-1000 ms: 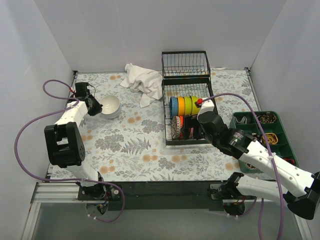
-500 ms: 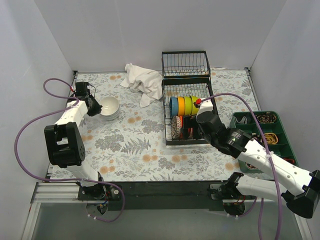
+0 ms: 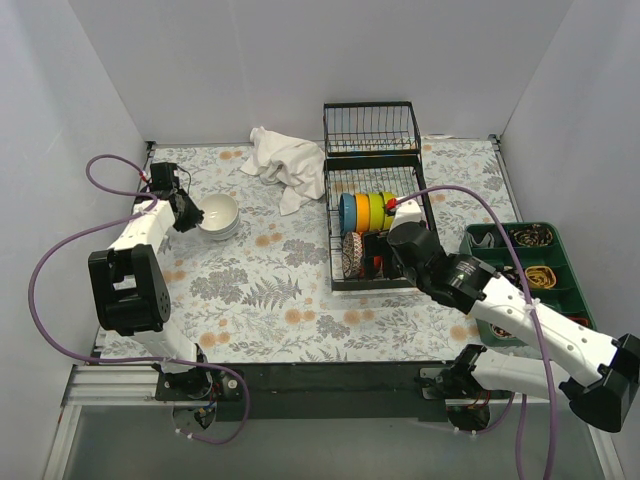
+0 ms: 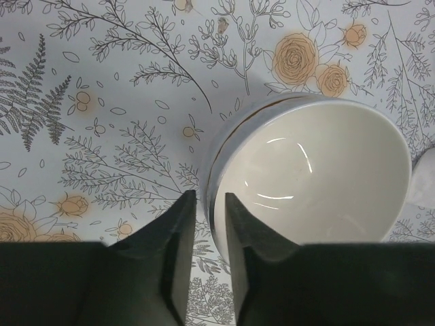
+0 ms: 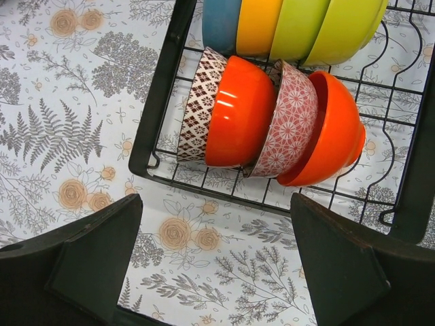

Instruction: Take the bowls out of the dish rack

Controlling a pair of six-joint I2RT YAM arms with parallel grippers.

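Observation:
The black wire dish rack (image 3: 329,225) stands right of centre. Its back row holds blue, yellow and green bowls (image 3: 370,211). Its front row, in the right wrist view, holds a brown patterned bowl (image 5: 195,109), an orange bowl (image 5: 241,112), a red patterned bowl (image 5: 292,119) and another orange bowl (image 5: 336,132). My right gripper (image 5: 216,204) is wide open and empty, hovering over the rack's front edge (image 5: 158,129); it also shows in the top view (image 3: 380,252). My left gripper (image 4: 209,204) is opening around the rim of a white bowl (image 4: 319,176) resting on other white bowls at far left (image 3: 220,213).
A crumpled white cloth (image 3: 285,162) lies left of the rack's raised basket (image 3: 371,128). A green compartment tray (image 3: 556,262) with small items sits at the right edge. White walls close in three sides. A purple cable loops over the rack from the right arm.
My right arm has moved down slightly. My left gripper and the white bowl have shifted slightly left.

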